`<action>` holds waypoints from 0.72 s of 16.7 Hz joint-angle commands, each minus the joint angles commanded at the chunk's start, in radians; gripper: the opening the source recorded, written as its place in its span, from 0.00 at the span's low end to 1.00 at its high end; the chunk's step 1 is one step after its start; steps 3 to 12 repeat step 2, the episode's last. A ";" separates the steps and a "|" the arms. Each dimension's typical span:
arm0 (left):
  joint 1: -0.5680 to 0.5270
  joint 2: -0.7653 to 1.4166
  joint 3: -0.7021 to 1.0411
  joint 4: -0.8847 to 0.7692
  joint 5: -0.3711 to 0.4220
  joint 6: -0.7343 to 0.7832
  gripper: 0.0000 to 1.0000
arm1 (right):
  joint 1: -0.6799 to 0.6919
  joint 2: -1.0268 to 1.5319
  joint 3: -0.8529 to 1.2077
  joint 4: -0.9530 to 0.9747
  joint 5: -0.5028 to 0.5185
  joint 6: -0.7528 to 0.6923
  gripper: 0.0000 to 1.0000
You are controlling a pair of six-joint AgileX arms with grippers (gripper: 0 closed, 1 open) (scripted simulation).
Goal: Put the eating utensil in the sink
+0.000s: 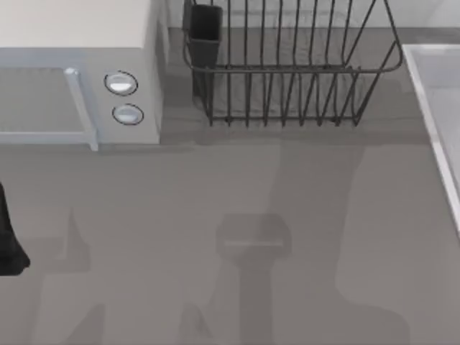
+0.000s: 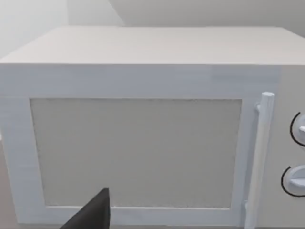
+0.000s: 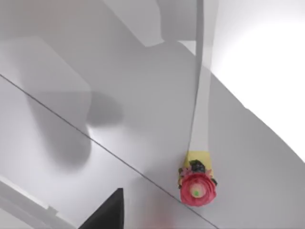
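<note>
Utensil [image 3: 200, 119]: hanging lengthwise above the sink [image 3: 143, 119], flowered end lowest.
Right hand [image 3: 107, 212]: hovering beside it; grip unreadable.

A white boxy microwave [image 1: 79, 72] stands beside a dark wire dish rack [image 1: 287, 68] on the grey table [image 1: 215, 215]. Above the pale grey-white smooth sink [image 3: 143, 119] hangs a pale utensil handle [image 3: 202, 95] with a yellow end and pink-red flower.

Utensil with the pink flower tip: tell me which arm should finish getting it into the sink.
Right. Its wrist view looks at the utensil close up, over a pale smooth surface, likely the sink, whose rim lies at the table's right edge. The left arm sits far left, facing the microwave.
</note>
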 joint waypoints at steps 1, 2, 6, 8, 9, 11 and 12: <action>0.000 0.000 0.000 0.000 0.000 0.000 1.00 | 0.000 0.000 0.000 0.000 0.000 0.000 1.00; 0.000 0.000 0.000 0.000 0.000 0.000 1.00 | 0.000 0.000 0.000 0.000 0.000 0.000 1.00; 0.000 0.000 0.000 0.000 0.000 0.000 1.00 | 0.000 0.000 0.000 0.000 0.000 0.000 1.00; 0.000 0.000 0.000 0.000 0.000 0.000 1.00 | 0.000 0.000 0.000 0.000 0.000 0.000 1.00; 0.000 0.000 0.000 0.000 0.000 0.000 1.00 | 0.000 0.000 0.000 0.000 0.000 0.000 1.00; 0.000 0.000 0.000 0.000 0.000 0.000 1.00 | 0.000 0.000 0.000 0.000 0.000 0.000 1.00; 0.000 0.000 0.000 0.000 0.000 0.000 1.00 | 0.000 0.000 0.000 0.000 0.000 0.000 1.00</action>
